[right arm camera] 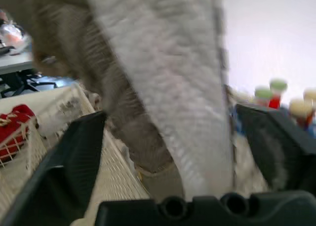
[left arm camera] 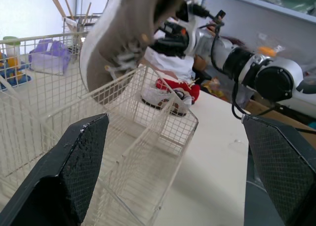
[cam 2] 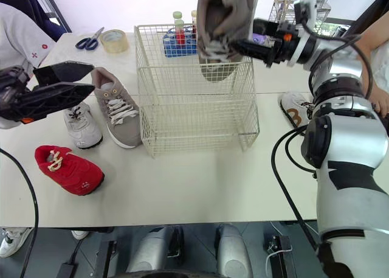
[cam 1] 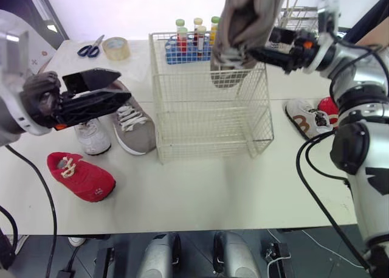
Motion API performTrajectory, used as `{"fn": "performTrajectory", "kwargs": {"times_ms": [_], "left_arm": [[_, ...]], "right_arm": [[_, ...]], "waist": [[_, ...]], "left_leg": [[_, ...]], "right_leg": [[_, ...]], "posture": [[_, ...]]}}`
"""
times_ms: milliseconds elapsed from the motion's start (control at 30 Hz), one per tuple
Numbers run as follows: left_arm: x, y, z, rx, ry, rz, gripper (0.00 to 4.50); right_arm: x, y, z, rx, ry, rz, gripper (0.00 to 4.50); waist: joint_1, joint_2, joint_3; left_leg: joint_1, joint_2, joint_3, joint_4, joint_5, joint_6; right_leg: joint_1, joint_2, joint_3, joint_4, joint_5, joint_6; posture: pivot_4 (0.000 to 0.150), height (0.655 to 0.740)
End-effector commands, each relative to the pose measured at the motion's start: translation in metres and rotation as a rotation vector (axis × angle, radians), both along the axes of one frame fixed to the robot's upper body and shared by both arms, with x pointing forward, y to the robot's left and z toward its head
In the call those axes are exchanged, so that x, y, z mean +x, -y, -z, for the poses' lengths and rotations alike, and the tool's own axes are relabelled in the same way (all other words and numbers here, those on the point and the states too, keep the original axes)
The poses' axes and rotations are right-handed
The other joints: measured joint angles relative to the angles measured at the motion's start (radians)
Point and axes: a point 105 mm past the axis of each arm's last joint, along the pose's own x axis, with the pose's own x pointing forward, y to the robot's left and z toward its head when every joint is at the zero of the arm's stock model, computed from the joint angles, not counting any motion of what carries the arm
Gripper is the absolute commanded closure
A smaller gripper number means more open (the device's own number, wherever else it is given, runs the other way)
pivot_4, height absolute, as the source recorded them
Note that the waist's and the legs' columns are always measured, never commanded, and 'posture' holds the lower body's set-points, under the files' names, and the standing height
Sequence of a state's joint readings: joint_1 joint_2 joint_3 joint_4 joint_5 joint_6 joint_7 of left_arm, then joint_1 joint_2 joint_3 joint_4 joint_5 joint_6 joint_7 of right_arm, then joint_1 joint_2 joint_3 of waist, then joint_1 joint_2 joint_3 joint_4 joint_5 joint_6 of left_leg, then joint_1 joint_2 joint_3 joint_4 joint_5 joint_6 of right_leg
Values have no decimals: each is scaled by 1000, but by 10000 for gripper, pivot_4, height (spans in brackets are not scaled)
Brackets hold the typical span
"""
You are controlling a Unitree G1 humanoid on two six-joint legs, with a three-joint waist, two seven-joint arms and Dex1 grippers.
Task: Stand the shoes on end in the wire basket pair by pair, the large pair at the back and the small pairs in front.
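Near edge, robot's left: small red shoe, sole down on the table. Just behind it are the small white shoe and the large grey shoe, side by side, soles down. The left gripper hovers over these two, fingers spread wide with nothing between them.

Mid-table: wire basket. To its right lies a white-and-brown shoe, with a far red shoe close against it behind.

Above the basket's back right part: the other grey shoe, on end. The right gripper is opening its fingers around it at about lace level. The lower end, apparently the toe, dips below the rim and hangs well short of the basket floor.

Far: test-tube rack, tape roll, scissors.

Handling (judgement):
- The shoe is light, with a soft fabric upper over a stiffer rubber sole.
- A pinch on the upper alone would probably give and let the shoe swing.
- Hold is surer with one finger on the sole and one on the upper, or at the firm heel collar.
- Loose laces could snag the wire.
- On end it looks tippy, so lean it on the back wall.
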State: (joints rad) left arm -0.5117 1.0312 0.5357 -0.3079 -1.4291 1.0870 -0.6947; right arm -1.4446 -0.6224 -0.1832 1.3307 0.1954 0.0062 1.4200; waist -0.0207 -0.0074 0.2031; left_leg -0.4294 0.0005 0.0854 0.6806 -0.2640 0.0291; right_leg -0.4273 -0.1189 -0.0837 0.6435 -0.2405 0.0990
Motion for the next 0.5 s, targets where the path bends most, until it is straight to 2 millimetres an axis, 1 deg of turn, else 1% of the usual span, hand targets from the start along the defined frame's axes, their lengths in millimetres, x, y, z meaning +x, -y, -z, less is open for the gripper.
{"fn": "performTrajectory", "kwargs": {"times_ms": [33, 167, 367, 500], "left_arm": [[-3, 2, -5, -8, 37, 11, 0], [-1, 2, -3, -16, 33, 12, 0], [0, 2, 0, -28, 34, 4, 0], [3, -1, 3, -43, 37, -22, 0]], "right_arm": [[-5, 3, -26, 0, 90, 12, 725], [-10, 8, -37, 1, 118, 4, 725], [-14, 18, -41, -33, 165, 30, 725], [-17, 14, -53, 30, 216, 28, 725]], "waist": [[-1, 0, 0], [-2, 0, 0], [2, 0, 0], [2, 0, 0]], "left_leg": [[0, 0, 0, 0, 0, 0], [0, 1, 0, 0, 0, 0], [0, 0, 0, 0, 0, 0], [0, 0, 0, 0, 0, 0]], "right_leg": [[0, 0, 0, 0, 0, 0], [0, 0, 0, 0, 0, 0], [0, 0, 0, 0, 0, 0], [0, 0, 0, 0, 0, 0]], "posture": [[1500, 7400], [1500, 7400], [1500, 7400], [1500, 7400]]}}
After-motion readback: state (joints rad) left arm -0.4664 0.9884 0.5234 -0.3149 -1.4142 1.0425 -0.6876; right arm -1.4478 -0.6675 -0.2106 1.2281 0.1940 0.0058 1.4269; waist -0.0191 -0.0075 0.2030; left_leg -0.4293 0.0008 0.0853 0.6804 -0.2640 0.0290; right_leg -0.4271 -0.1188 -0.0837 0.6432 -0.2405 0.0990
